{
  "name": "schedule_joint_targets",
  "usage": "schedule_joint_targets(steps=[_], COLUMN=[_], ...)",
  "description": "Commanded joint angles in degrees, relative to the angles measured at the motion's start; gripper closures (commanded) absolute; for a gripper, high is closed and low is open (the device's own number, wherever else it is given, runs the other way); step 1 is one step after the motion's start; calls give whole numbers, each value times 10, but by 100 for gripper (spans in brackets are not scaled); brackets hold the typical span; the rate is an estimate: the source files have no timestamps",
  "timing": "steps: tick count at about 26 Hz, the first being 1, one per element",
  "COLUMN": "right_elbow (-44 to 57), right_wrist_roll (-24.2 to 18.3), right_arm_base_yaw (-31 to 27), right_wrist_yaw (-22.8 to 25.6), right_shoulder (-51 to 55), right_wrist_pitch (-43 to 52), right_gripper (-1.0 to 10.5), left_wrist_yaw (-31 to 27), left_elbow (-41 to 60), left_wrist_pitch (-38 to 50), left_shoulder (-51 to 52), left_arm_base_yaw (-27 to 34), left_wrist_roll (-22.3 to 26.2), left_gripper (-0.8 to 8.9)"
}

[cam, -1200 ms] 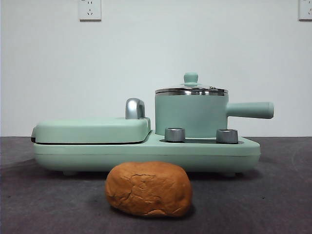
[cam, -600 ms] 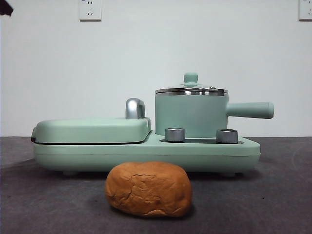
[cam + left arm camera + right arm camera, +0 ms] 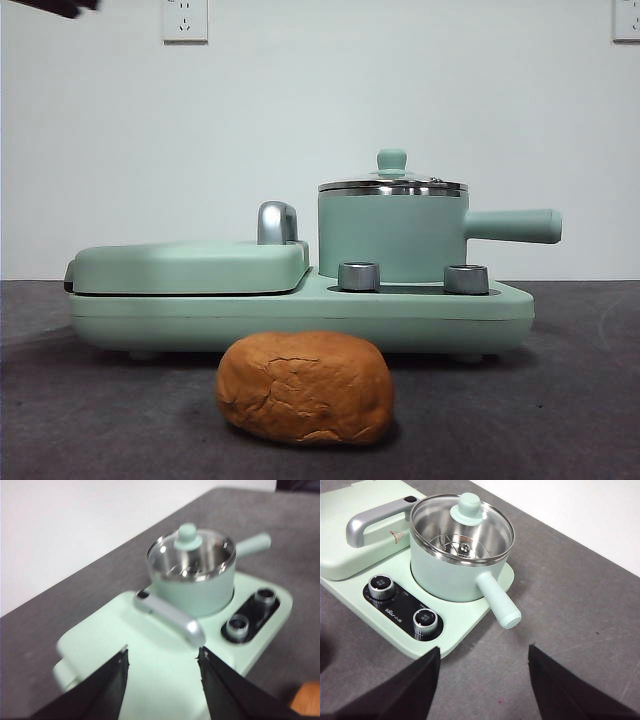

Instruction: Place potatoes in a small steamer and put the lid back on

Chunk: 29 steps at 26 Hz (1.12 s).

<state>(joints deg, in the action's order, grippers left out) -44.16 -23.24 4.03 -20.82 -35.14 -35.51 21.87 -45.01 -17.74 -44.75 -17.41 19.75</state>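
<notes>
The potato [image 3: 305, 387], an orange-brown lump, lies on the dark table in front of the appliance; a sliver shows in the left wrist view [image 3: 307, 705]. The mint green steamer pot [image 3: 392, 237] stands on the appliance's right side, handle pointing right, with the glass lid [image 3: 392, 183] on it. Both show in the left wrist view [image 3: 192, 582] and the right wrist view [image 3: 452, 565]. My left gripper [image 3: 162, 667] is open above the flat grill cover, and shows as a dark tip at the front view's top left [image 3: 60, 6]. My right gripper [image 3: 484, 665] is open, high above the table near the pot handle.
The flat green grill cover [image 3: 190, 265] with a steel handle [image 3: 277, 222] sits left of the pot. Two steel knobs [image 3: 359, 276] are on the appliance front. A white wall with sockets stands behind.
The dark tip of the left arm has come further into the front view's top left corner. The potato, pot and lid have not moved.
</notes>
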Motion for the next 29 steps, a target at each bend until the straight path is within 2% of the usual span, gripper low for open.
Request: schedule_joint_targets(steps=[1,12,20,29], right_elbow=[-11,-11,-11,-11], right_wrist_roll=[18,23,23,23], right_arm_base_yaw=[1,1,1,14], right_wrist_yaw=[1,1,1,1], right_shoulder=[-3,-4,-4,-4], right_wrist_pitch=[4,4,4,4], right_gripper=[667,667,667,667], left_wrist_yaw=[2,-14,-54,-56], left_elbow=[-11,-19,-66,-159], left_wrist_pitch=[56,265,312,338], left_shoulder=[-37,-199,-315,-445], left_arm_base_yaw=[-21,-105,-146,-169], left_wrist_roll=[-61,-135,-134,-134], left_gripper=[588,591,591,590])
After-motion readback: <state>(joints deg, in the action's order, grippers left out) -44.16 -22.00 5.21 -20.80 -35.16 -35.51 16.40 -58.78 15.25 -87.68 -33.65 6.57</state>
